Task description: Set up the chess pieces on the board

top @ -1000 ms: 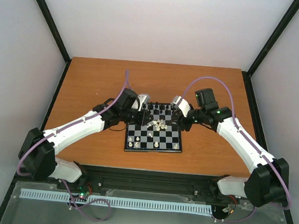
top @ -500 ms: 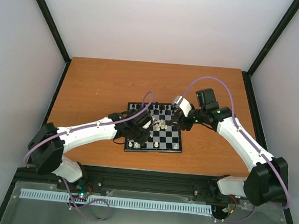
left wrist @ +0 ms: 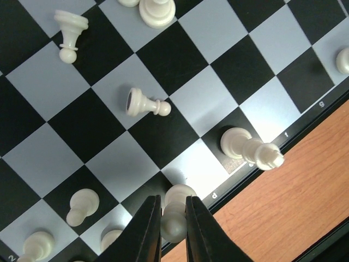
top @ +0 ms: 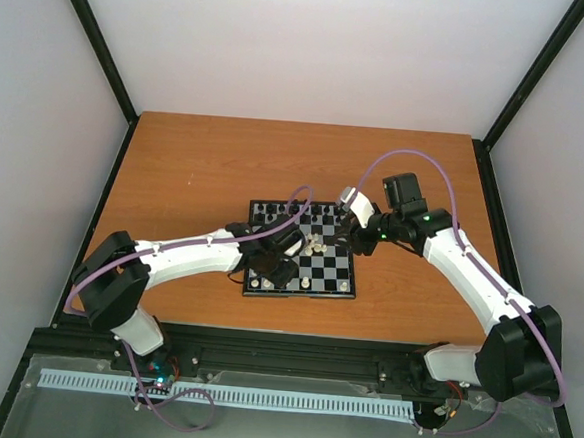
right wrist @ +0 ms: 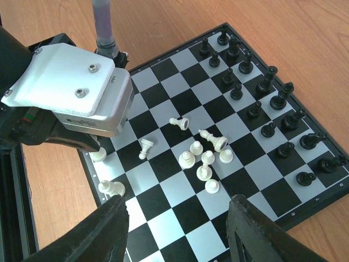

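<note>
**Inspector:** Status of the board (right wrist: 175, 77)?

**Assessor:** The black pieces (right wrist: 262, 109) stand in two rows along the far edge, apparently done. White is partial: a few are on the near rows, and a loose cluster (right wrist: 204, 155) sits mid-board, some toppled.

**Inspector:** Grippers?

**Assessor:** The left gripper (left wrist: 169, 232) is clamped on a white piece (left wrist: 175, 215) at the near edge. The right gripper (right wrist: 177, 232) hangs open, empty.

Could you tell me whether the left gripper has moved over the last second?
Yes. In the top view, the left gripper has come from the far-left corner of the board to its near-left edge.
</note>
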{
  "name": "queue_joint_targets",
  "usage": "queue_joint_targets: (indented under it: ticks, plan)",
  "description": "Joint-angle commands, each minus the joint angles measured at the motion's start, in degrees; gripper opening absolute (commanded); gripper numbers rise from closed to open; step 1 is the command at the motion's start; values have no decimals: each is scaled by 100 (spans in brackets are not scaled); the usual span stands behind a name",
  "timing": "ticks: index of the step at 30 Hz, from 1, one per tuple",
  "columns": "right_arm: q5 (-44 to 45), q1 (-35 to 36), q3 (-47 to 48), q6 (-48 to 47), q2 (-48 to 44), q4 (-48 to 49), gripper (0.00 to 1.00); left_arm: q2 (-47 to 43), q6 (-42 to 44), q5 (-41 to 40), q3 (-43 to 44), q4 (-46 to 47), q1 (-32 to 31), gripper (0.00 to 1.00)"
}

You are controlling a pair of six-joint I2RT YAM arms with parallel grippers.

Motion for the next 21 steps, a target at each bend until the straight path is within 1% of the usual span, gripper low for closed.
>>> queue_joint_targets:
  ticks: [1, 7, 16, 18, 20, 21]
  plan:
    - [-33, -49, -61, -82, 60, 30, 51, 38, 77, 234, 172, 287, -75, 14]
    - [-41, -66, -69, -95, 63, 21, 51, 172, 66, 380, 206, 429, -99, 15]
    - [-76, -66, -67, -121, 87, 4, 51, 334, 49, 273, 261, 436, -130, 17]
    - [-77, -66, -73, -122, 95, -3, 51, 346, 48, 284, 266, 442, -126, 19]
    - [-89, -73, -68, -130, 99, -10, 51, 355, 35, 283, 275, 434, -130, 27]
    - [-94, -67, -72, -137, 111, -16, 51, 361, 31, 294, 287, 426, -130, 29]
